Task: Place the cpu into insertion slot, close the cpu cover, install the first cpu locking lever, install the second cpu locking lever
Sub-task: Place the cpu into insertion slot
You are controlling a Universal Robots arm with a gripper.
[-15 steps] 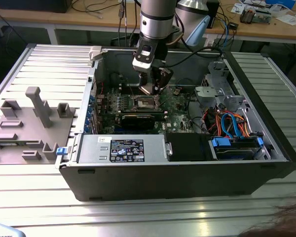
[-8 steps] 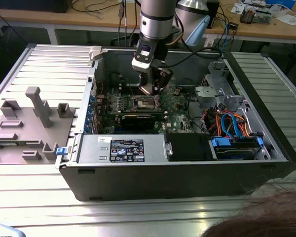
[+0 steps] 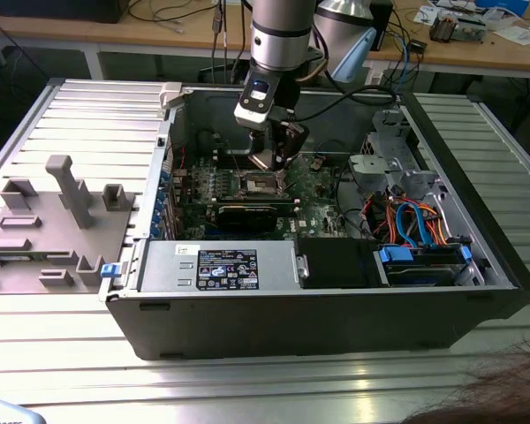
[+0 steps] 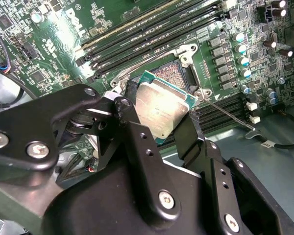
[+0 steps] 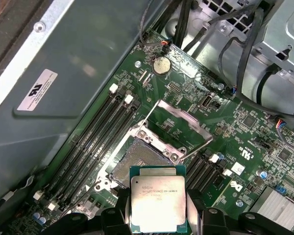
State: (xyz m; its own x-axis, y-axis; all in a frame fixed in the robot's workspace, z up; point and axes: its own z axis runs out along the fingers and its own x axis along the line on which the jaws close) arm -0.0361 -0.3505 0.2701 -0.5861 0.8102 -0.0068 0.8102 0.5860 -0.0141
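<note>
First wrist view: cpu [image 5: 158,205] is clamped by two opposite edges in my gripper [image 5: 159,214], silver top up, green rim showing, not yet seated. Slot [image 5: 137,159] lies bare just ahead of my fingertips. Cover [image 5: 179,122] stands hinged open beyond the slot.

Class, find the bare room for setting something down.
Bare: ribbed metal table in front of the open black computer case. Crowded: green circuit board, where the gripper holds the silver-grey square cpu near the dark insertion slot.
</note>
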